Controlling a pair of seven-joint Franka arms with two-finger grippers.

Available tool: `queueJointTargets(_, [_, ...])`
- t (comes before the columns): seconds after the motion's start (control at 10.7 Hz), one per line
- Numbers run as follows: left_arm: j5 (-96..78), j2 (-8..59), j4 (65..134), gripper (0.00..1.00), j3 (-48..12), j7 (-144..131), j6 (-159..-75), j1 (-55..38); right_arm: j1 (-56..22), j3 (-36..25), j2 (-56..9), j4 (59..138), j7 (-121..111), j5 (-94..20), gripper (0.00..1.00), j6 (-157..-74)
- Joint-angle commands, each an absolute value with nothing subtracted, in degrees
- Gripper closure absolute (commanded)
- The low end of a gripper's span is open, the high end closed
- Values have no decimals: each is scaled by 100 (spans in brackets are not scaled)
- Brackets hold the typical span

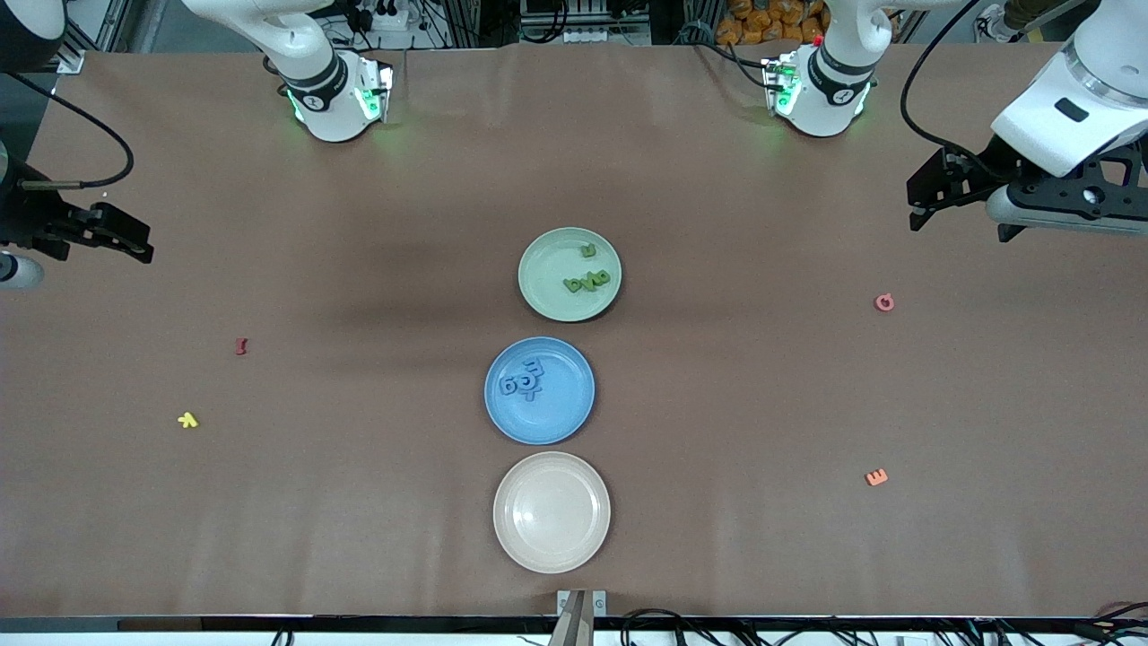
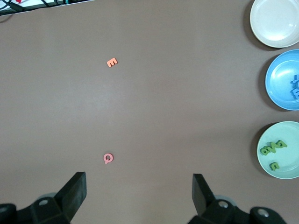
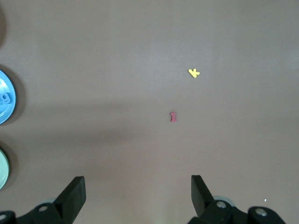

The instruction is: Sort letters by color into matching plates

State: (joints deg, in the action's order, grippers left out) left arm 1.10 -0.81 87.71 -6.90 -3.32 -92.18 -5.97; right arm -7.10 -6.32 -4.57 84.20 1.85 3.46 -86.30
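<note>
Three plates stand in a row mid-table. The pale green plate (image 1: 547, 269) holds several green letters (image 1: 587, 278). The blue plate (image 1: 560, 404) holds several blue letters (image 1: 523, 381). Both also show in the left wrist view, the green plate (image 2: 289, 161) and the blue plate (image 2: 280, 84). My left gripper (image 1: 917, 199) hangs open and empty over bare table at the left arm's end, and in its wrist view (image 2: 139, 186) a pink letter (image 2: 108, 158) lies close by. My right gripper (image 1: 134, 238) hangs open and empty over the right arm's end (image 3: 138, 186).
An empty cream plate (image 1: 551, 511) is nearest the front camera. Loose on the table are a pink letter (image 1: 884, 302) and an orange E (image 1: 876, 477) toward the left arm's end, and a red letter (image 1: 240, 346) and a yellow letter (image 1: 187, 420) toward the right arm's end.
</note>
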Motion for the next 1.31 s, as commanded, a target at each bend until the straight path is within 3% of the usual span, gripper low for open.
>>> queueJointTargets(0.0, [70,-88,8692,0,-721,-334,-9097,-554,-747,-615,-448,8385,281,492,0,-8736])
queueJointTargets(1.22, [70,-88,8701,0,-721,-334,-9097,-545,-624,-633,-650,8007,246,396,0,-8657])
